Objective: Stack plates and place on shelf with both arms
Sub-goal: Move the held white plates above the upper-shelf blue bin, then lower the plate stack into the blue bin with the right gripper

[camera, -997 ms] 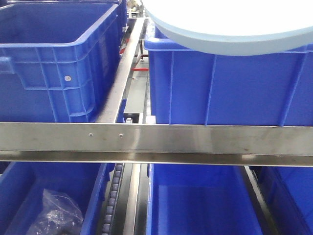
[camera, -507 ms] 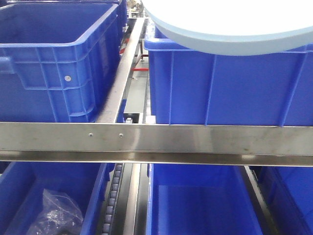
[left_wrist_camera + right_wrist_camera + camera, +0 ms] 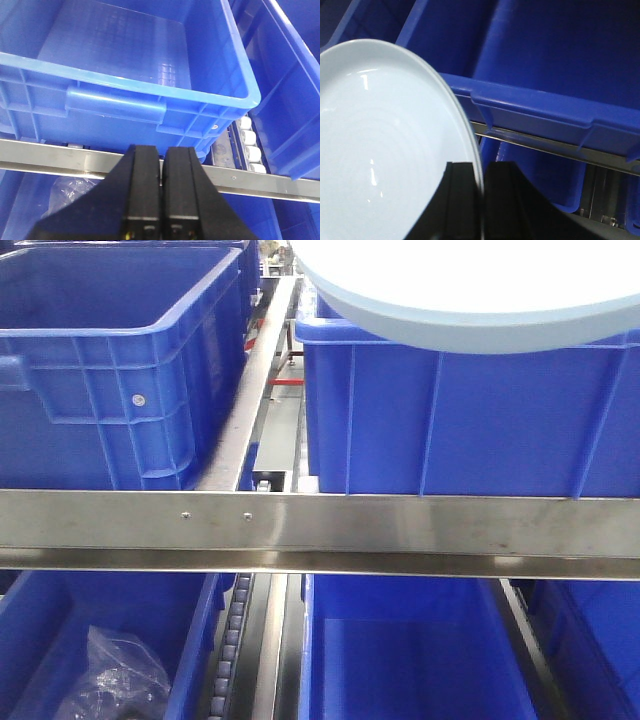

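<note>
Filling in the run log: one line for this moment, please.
left gripper: shut, empty, facing left bin | right gripper: shut on plate rim | plate above right bin

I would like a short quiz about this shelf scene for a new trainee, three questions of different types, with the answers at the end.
1. True or false: the left hand is shut with nothing between its fingers.
2. Multiple choice: what does the right hand grip? A) a crate handle B) the rim of the white plate C) the plastic bag
3. Fill in: in the front view, the plate is above the upper ______ blue crate, behind the steel rail.

Key:
1. True.
2. B.
3. right.
</note>
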You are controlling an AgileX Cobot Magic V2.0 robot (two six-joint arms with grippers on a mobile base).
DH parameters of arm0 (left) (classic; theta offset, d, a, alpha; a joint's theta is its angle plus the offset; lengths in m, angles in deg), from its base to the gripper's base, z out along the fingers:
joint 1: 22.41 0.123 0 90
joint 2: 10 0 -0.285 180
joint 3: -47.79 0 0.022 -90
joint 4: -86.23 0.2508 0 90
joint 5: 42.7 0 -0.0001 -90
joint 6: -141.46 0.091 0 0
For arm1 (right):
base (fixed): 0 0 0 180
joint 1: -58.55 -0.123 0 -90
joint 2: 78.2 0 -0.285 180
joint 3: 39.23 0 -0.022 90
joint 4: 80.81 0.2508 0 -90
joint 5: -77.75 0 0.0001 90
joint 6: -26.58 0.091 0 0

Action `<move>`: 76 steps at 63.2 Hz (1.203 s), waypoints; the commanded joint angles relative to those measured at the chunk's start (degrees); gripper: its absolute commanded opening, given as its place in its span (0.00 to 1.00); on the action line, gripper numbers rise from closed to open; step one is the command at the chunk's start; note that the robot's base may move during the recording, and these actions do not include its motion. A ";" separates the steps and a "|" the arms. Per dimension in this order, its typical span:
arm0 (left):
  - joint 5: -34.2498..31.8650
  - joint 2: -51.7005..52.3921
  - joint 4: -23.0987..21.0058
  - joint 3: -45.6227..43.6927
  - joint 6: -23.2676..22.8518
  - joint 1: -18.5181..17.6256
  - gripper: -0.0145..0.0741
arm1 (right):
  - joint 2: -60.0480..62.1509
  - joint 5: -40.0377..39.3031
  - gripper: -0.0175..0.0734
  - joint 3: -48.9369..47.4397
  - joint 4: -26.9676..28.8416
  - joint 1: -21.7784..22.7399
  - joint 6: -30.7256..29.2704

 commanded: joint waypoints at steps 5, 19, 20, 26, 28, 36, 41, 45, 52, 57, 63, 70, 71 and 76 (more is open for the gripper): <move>-4.35 0.14 -0.36 -1.68 0.05 -0.30 0.26 | 0.78 -5.27 0.24 -1.82 0.58 -0.03 -0.37; -4.35 0.14 -0.36 -1.68 0.05 -0.30 0.26 | 0.64 -7.70 0.24 -1.82 0.58 -0.03 -0.37; -4.35 0.14 -0.36 -1.68 0.05 -0.30 0.26 | 0.63 -8.13 0.24 -1.82 0.58 -0.03 -0.37; -4.35 0.14 -0.36 -1.68 0.05 -0.30 0.26 | 0.31 -10.44 0.24 -1.96 0.58 0.19 -0.37; -4.35 0.14 -0.36 -1.68 0.05 -0.30 0.26 | 0.07 -10.95 0.24 -2.17 0.58 0.20 -0.37; -4.35 0.14 -0.36 -1.68 0.05 -0.30 0.26 | -2.38 -11.79 0.24 -4.41 0.53 0.30 -0.37; -4.35 0.14 -0.36 -1.68 0.05 -0.30 0.26 | -4.67 -11.91 0.24 -6.43 0.20 0.30 -0.37; -4.35 0.14 -0.36 -1.68 0.05 -0.30 0.26 | -6.56 -11.96 0.24 -8.03 -0.08 0.95 -0.37; -4.35 0.14 -0.36 -1.68 0.05 -0.30 0.26 | -9.48 -12.16 0.24 -10.87 -0.08 3.52 -0.37; -4.35 0.14 -0.36 -1.68 0.05 -0.30 0.26 | -11.22 -12.85 0.24 -12.39 -0.08 5.91 -0.37; -4.35 0.14 -0.36 -1.68 0.05 -0.30 0.26 | -13.53 -13.90 0.24 -14.26 -0.08 9.02 -0.37; -4.35 0.14 -0.36 -1.68 0.05 -0.30 0.26 | -16.60 -16.05 0.24 -16.33 -0.08 12.02 -0.37; -4.35 0.14 -0.36 -1.68 0.05 -0.30 0.26 | -16.97 -16.42 0.24 -16.56 -0.08 12.29 -0.37; -4.35 0.14 -0.36 -1.68 0.05 -0.30 0.26 | -19.51 -18.27 0.24 -17.95 -0.08 13.88 -0.37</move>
